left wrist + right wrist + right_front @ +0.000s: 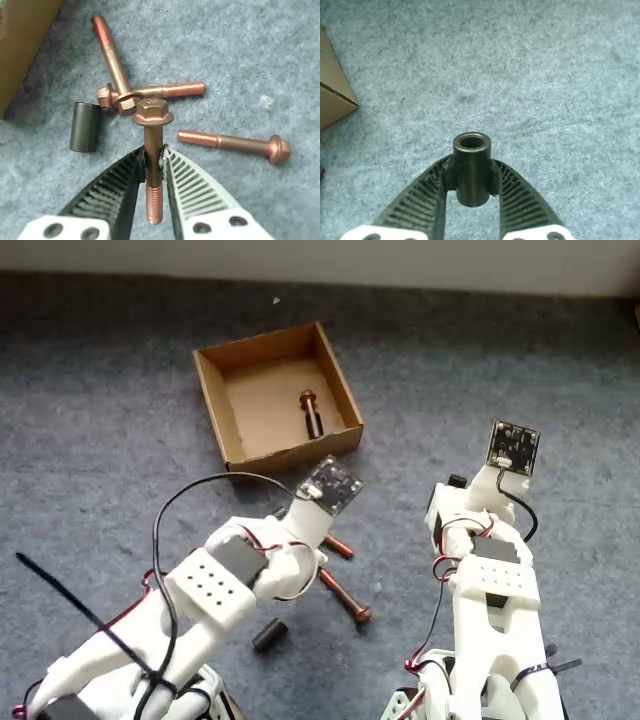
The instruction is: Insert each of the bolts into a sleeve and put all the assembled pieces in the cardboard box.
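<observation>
- The left gripper [154,152] is clamped on the shank of 1 held bolt [152,114]. The bolt's long axis stands upright, across the fingers. Its flanged head points up, toward the wrist camera, and its threaded tip points down toward the carpet.
- The right gripper [471,166] is closed around 1 held sleeve [471,187]. The sleeve's axis also stands upright, across the fingers, and its open bore faces up, toward the wrist camera.
- I think the next move depends on this relation: the sleeve is off to the right of the bolt, well apart from it. The thread must enter the bore, and it sticks out below the left fingers. So the 2 axes have to be brought onto 1 line with the tip toward the hole. This probably needs no turn of a wrist.
- Below the left gripper, 3 loose bolts [235,142] and 1 spare sleeve [85,126] lie on the grey carpet [545,75].
- The cardboard box [210,390] holds 1 assembled piece [311,413]. The left arm is the nearer one to the box.
</observation>
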Controlling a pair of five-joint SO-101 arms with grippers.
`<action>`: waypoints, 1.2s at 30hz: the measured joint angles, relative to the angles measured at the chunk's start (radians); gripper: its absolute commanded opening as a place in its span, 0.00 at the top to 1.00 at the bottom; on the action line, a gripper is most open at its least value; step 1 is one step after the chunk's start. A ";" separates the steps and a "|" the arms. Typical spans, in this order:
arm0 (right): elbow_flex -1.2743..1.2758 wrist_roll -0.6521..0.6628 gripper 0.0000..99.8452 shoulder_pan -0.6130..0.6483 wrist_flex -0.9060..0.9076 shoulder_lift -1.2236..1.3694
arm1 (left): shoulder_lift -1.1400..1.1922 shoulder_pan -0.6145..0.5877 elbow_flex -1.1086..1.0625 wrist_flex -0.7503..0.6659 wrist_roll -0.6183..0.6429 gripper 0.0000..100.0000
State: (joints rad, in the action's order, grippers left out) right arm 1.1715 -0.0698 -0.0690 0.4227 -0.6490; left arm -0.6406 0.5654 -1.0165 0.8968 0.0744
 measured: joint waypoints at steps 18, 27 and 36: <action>0.017 0.000 0.99 0.296 0.209 -0.338 | -0.628 -0.310 -0.149 0.017 0.002 0.99; 0.195 0.000 0.99 0.483 0.209 -0.683 | -0.895 -0.316 -0.284 -0.026 0.002 0.99; 0.393 0.120 0.99 0.671 0.209 -1.000 | -1.129 -0.313 -0.344 -0.061 0.002 0.99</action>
State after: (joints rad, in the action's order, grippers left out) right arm 1.5643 0.0499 0.6015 0.6314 -1.6494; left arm -1.7699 0.2524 -1.3602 0.8355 0.0760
